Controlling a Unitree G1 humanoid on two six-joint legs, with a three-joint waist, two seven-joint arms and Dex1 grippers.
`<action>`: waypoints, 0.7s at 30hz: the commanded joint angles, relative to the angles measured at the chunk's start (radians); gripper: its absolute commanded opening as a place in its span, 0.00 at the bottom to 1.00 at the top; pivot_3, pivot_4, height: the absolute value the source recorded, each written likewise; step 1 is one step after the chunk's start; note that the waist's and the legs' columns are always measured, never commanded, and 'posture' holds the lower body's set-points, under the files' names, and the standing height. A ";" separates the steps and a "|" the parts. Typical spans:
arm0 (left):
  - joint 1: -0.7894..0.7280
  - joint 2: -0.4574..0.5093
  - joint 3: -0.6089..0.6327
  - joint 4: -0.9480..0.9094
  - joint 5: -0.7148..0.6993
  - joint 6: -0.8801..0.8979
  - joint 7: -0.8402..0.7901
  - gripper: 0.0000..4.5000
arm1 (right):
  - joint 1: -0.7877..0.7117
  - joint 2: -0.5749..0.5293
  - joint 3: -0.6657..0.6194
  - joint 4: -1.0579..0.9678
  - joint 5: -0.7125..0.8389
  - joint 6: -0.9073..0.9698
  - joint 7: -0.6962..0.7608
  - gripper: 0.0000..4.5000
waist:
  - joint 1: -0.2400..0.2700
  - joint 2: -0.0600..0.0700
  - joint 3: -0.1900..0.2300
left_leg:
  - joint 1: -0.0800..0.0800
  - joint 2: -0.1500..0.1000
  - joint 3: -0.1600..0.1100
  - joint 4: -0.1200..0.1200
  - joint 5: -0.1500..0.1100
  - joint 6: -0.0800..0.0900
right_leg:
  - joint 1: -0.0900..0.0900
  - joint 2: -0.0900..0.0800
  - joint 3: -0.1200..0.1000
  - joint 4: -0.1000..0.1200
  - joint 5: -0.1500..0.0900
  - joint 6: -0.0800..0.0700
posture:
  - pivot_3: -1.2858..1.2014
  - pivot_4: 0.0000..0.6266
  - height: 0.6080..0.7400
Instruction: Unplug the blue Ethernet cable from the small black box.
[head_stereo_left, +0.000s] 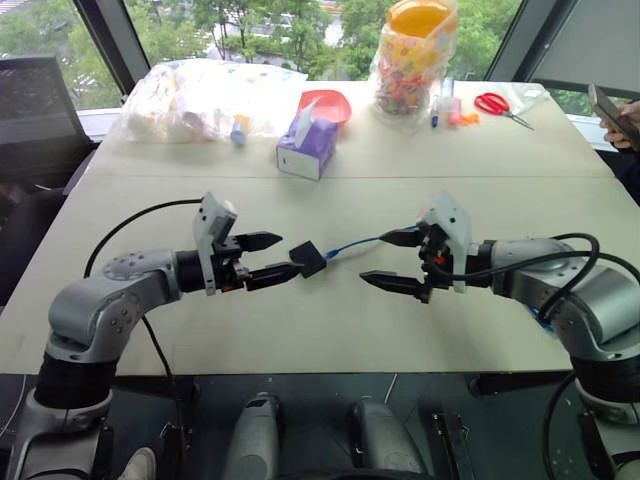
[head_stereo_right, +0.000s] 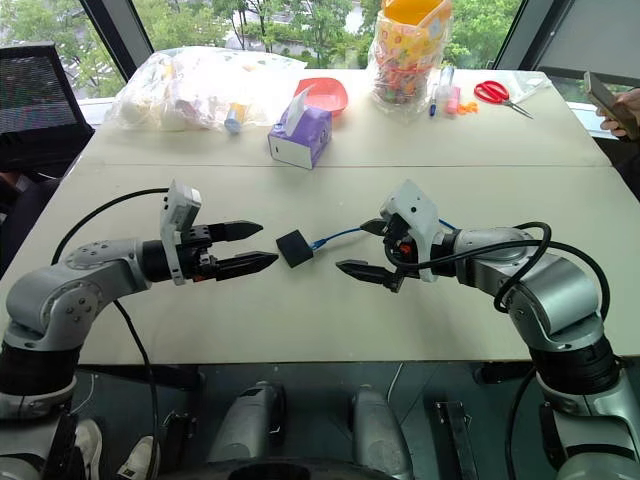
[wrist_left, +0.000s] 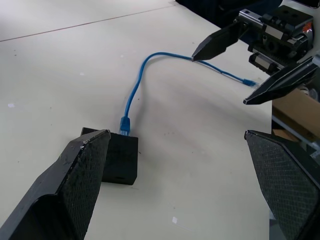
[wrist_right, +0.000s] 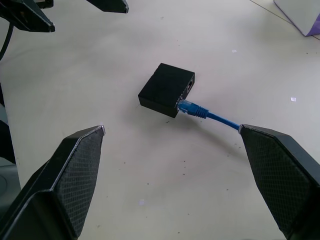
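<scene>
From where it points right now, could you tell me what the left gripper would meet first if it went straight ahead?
Most likely the small black box, which lies on the table just ahead of the left gripper, whose jaws are open. Depth is uncertain; it might pass just above it.

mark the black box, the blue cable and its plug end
small matte black plastic box (wrist_right: 165, 87), right wrist view, top face
thin bright blue Ethernet cable (wrist_left: 134, 85), left wrist view, mid-cord bend
blue cable's plug (wrist_right: 189, 106), right wrist view, at the box's socket

Purple tissue box (head_stereo_left: 308, 148), red bowl (head_stereo_left: 327, 104), candy jar (head_stereo_left: 413, 58), red scissors (head_stereo_left: 501, 107) on table (head_stereo_left: 480, 320).
</scene>
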 joint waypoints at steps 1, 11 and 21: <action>-0.016 -0.001 0.018 -0.016 0.008 -0.035 -0.010 0.99 | -0.016 -0.007 -0.013 -0.019 0.000 -0.012 0.003 1.00 | 0.000 0.000 0.000 | 0.000 0.000 0.000 0.000 0.000 0.000 | 0.000 0.000 0.000 0.000 0.000 0.000 | 0.52 0.24 0.96; -0.063 -0.023 0.010 0.028 0.004 -0.037 -0.015 0.99 | -0.004 -0.029 -0.031 -0.030 -0.004 -0.012 0.004 1.00 | -0.001 0.000 0.000 | 0.000 0.000 0.000 -0.001 0.000 0.000 | 0.000 0.000 0.000 0.000 0.000 0.000 | 0.52 0.24 0.96; -0.071 0.007 0.013 0.050 0.002 -0.022 -0.051 0.99 | -0.024 -0.046 -0.012 -0.030 0.011 0.023 0.014 1.00 | 0.000 0.000 0.000 | 0.000 0.000 0.000 0.000 0.000 0.000 | 0.000 0.000 0.000 -0.001 0.000 0.000 | 0.52 0.24 0.96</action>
